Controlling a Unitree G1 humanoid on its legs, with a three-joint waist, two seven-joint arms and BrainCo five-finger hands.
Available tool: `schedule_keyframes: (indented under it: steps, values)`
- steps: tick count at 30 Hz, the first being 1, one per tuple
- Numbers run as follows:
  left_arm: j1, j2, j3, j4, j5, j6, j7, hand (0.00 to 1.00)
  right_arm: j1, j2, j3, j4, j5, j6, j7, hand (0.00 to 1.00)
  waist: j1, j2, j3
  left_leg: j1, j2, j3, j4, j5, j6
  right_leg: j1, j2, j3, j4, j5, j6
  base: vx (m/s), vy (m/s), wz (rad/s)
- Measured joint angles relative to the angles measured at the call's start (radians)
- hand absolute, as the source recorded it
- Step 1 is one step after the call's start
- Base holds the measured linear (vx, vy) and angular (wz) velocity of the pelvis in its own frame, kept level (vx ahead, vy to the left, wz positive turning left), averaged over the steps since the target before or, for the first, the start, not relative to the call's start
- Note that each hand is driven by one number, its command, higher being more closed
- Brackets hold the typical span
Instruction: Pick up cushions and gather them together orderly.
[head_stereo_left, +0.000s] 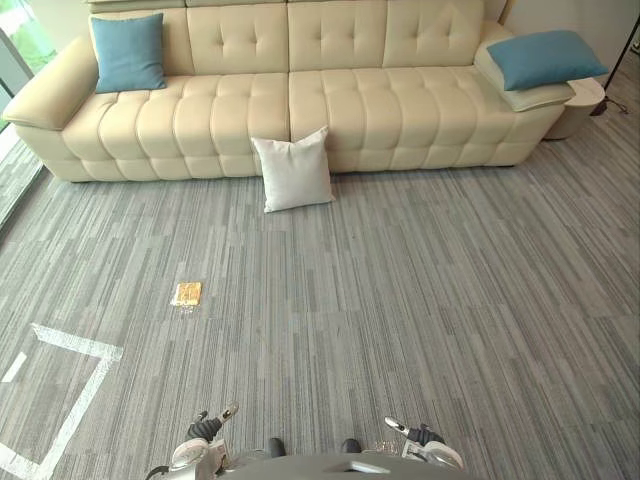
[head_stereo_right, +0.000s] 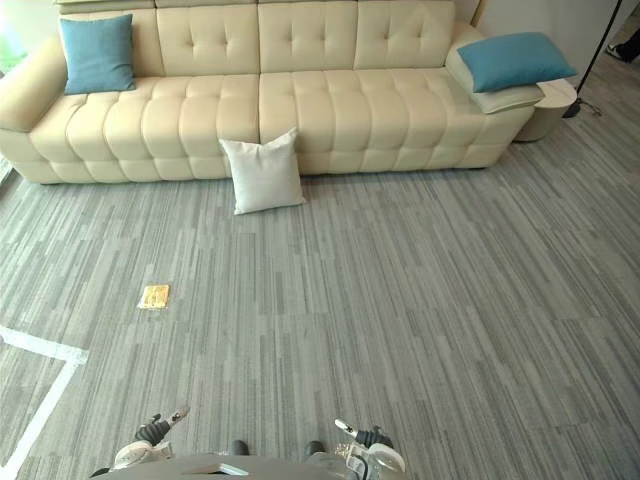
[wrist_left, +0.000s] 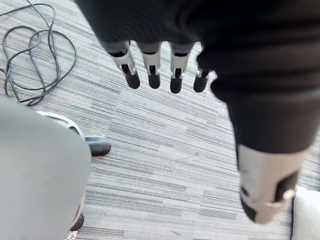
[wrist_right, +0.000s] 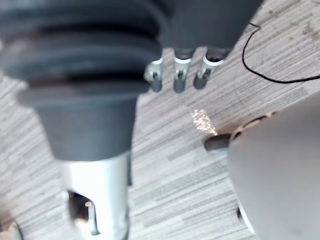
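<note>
Sofa (head_stereo_left: 330, 110): back top cut by the upper edge. A small middle part of its base is hidden behind the white cushion (head_stereo_left: 293, 170) leaning on the front. Blue cushion (head_stereo_left: 545, 58) on the right armrest covers most of a cream pad (head_stereo_left: 522, 97); cushion or armrest part, can't tell. Round cream thing (head_stereo_left: 582, 108) past the sofa's right end is half hidden, kind unclear. Small yellow item (head_stereo_left: 187, 293) on the floor is too small to identify. White tape lines (head_stereo_left: 75, 345) run off the left and bottom edges. Left hand (head_stereo_left: 205, 430) and right hand (head_stereo_left: 418, 435) are cut by the bottom edge. White corner object (wrist_left: 306, 215) in the left wrist view is cut off, unidentifiable.
</note>
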Motion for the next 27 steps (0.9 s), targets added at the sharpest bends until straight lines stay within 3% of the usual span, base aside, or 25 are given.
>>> schedule_keyframes:
  steps: [2, 5, 6, 7, 8, 9, 10, 12, 15, 17, 18, 19, 20, 21, 22, 23, 24, 25, 27]
  values:
    - [-0.001, 0.005, -0.002, -0.002, 0.0, 0.0, 0.0, 0.0, -0.001, -0.003, 0.016, -0.001, 0.0, 0.0, 0.0, 0.0, 0.006, -0.002, 0.0, -0.015, -0.001, 0.003, 0.0, -0.007, 0.002, -0.033, -0.006, 0.002, 0.039, -0.022, 0.006, 0.0, 0.0, 0.0]
    - [-0.003, 0.014, -0.024, -0.006, -0.003, -0.002, 0.001, 0.0, -0.012, -0.006, 0.024, -0.002, 0.0, 0.0, 0.0, 0.0, 0.007, -0.014, 0.009, -0.026, -0.017, 0.001, 0.001, -0.033, 0.014, -0.107, -0.043, 0.002, 0.189, -0.111, 0.025, 0.06, 0.053, 0.08]
    - [-0.003, 0.024, -0.046, -0.006, -0.003, -0.003, 0.001, 0.0, -0.01, -0.006, 0.025, -0.005, 0.0, 0.0, 0.001, 0.0, 0.006, -0.021, 0.011, -0.017, -0.033, 0.001, 0.001, -0.048, 0.022, -0.134, -0.074, 0.0, 0.281, -0.159, 0.044, 0.09, 0.077, 0.16]
    - [-0.007, 0.027, -0.056, -0.007, -0.003, -0.003, 0.002, 0.0, -0.009, -0.006, 0.026, -0.01, 0.0, 0.0, 0.0, 0.0, 0.006, -0.026, 0.016, -0.007, -0.039, -0.002, 0.001, -0.059, 0.028, -0.148, -0.09, -0.001, 0.339, -0.179, 0.05, 0.13, 0.092, 0.1]
    - [-0.014, 0.027, -0.06, -0.006, -0.002, -0.003, 0.004, 0.0, -0.007, -0.005, 0.027, -0.036, 0.0, 0.0, 0.0, 0.0, 0.013, -0.021, 0.02, 0.001, -0.04, -0.003, 0.016, -0.074, 0.029, -0.217, -0.113, 0.0, 0.496, -0.185, 0.052, 0.23, 0.134, 0.1]
    - [-0.023, 0.028, -0.059, -0.007, -0.002, -0.002, 0.003, 0.0, -0.007, -0.001, 0.027, -0.073, 0.001, -0.004, 0.0, 0.0, 0.012, -0.021, 0.037, -0.001, -0.032, -0.011, 0.087, -0.115, 0.036, -0.285, -0.143, 0.002, 0.67, -0.173, 0.029, 0.2, 0.118, 0.11]
    - [-0.026, 0.03, -0.059, -0.008, -0.002, -0.002, 0.003, 0.0, -0.005, 0.003, 0.03, -0.084, 0.002, -0.006, 0.0, 0.0, 0.01, -0.026, 0.044, -0.004, -0.028, -0.017, 0.117, -0.132, 0.041, -0.306, -0.149, 0.005, 0.723, -0.167, 0.019, 0.28, 0.101, 0.31]
    - [-0.041, 0.043, -0.056, -0.013, -0.002, 0.001, 0.004, 0.0, 0.002, 0.009, 0.052, -0.112, 0.008, -0.012, 0.0, 0.0, 0.008, -0.034, 0.058, -0.011, 0.008, -0.041, 0.235, -0.227, 0.039, -0.388, -0.148, 0.002, 0.889, -0.226, 0.012, 0.26, 0.036, 0.26]
    - [-0.043, 0.038, -0.06, -0.01, -0.002, 0.004, 0.006, 0.0, -0.016, 0.01, 0.062, -0.118, 0.027, -0.022, 0.0, 0.0, 0.0, -0.03, 0.06, 0.03, 0.037, -0.043, 0.222, -0.261, 0.022, -0.488, -0.112, -0.022, 0.847, -0.277, 0.019, 0.38, 0.001, 0.02]
    - [-0.049, 0.036, -0.08, -0.006, -0.005, 0.005, 0.006, 0.0, -0.04, 0.001, 0.063, -0.114, 0.044, -0.021, -0.001, 0.0, -0.017, -0.013, 0.071, 0.077, 0.064, -0.04, 0.169, -0.262, 0.005, -0.542, -0.067, -0.073, 0.682, -0.24, -0.002, 0.42, -0.039, 0.04]
    - [-0.055, 0.034, -0.091, -0.005, -0.009, 0.007, 0.006, 0.0, -0.049, 0.0, 0.063, -0.118, 0.047, -0.022, 0.0, 0.0, -0.026, -0.001, 0.079, 0.112, 0.084, -0.039, 0.136, -0.26, -0.011, -0.565, -0.024, -0.085, 0.531, -0.166, -0.014, 0.65, -0.102, 0.19]
    - [-0.066, 0.036, -0.101, -0.004, -0.01, 0.008, 0.006, 0.0, -0.053, 0.002, 0.065, -0.118, 0.05, -0.023, 0.0, 0.0, -0.039, -0.007, 0.084, 0.136, 0.089, -0.056, 0.123, -0.258, -0.021, -0.587, 0.004, -0.072, 0.363, -0.069, -0.013, 0.69, -0.13, 0.29]
    - [-0.072, 0.036, -0.105, -0.004, -0.01, 0.008, 0.006, 0.0, -0.055, 0.002, 0.064, -0.118, 0.05, -0.022, 0.0, 0.0, -0.045, -0.013, 0.089, 0.148, 0.087, -0.064, 0.123, -0.258, -0.023, -0.589, 0.011, -0.062, 0.307, -0.03, -0.01, 0.63, -0.177, 0.6]
    - [-0.077, 0.036, -0.116, -0.004, -0.01, 0.008, 0.005, 0.0, -0.051, 0.002, 0.064, -0.118, 0.049, -0.022, 0.0, 0.0, -0.054, -0.031, 0.095, 0.18, 0.071, -0.095, 0.122, -0.266, -0.05, -0.581, 0.012, -0.011, 0.21, 0.037, -0.006, 0.65, -0.22, 0.67]
    - [-0.081, 0.027, -0.113, -0.005, -0.01, 0.007, 0.004, 0.0, -0.043, -0.002, 0.055, -0.118, 0.05, -0.021, 0.0, 0.0, -0.056, -0.034, 0.093, 0.222, 0.073, -0.118, 0.122, -0.277, -0.071, -0.578, 0.013, 0.034, 0.229, 0.172, -0.07, 0.65, -0.234, 0.61]
    - [-0.089, 0.012, -0.105, -0.004, -0.01, 0.006, 0.003, 0.0, -0.046, -0.009, 0.044, -0.125, 0.05, -0.023, 0.001, 0.0, -0.059, -0.015, 0.103, 0.234, 0.088, -0.117, 0.13, -0.272, -0.081, -0.594, 0.014, 0.028, 0.292, 0.185, -0.09, 0.62, -0.267, 0.36]
    - [-0.103, -0.014, -0.093, -0.005, -0.009, 0.005, 0.004, 0.0, -0.055, -0.018, 0.02, -0.14, 0.05, -0.027, 0.001, 0.0, -0.063, 0.022, 0.114, 0.223, 0.113, -0.114, 0.166, -0.244, -0.119, -0.623, 0.017, 0.013, 0.392, 0.095, -0.104, 0.57, -0.315, 0.18]
    - [-0.109, -0.031, -0.089, -0.006, -0.01, 0.004, 0.004, 0.0, -0.056, -0.019, 0.001, -0.154, 0.05, -0.028, 0.001, 0.0, -0.067, 0.037, 0.121, 0.209, 0.129, -0.113, 0.215, -0.202, -0.131, -0.628, 0.017, -0.001, 0.452, 0.042, -0.108, 0.55, -0.329, 0.14]
    - [-0.107, -0.053, -0.073, -0.006, -0.018, 0.004, 0.003, 0.0, -0.051, -0.013, -0.006, -0.158, 0.049, -0.021, 0.001, 0.0, -0.08, 0.042, 0.121, 0.153, 0.164, -0.129, 0.393, -0.088, -0.149, -0.59, 0.023, -0.016, 0.51, -0.056, -0.126, 0.51, -0.293, 0.16]
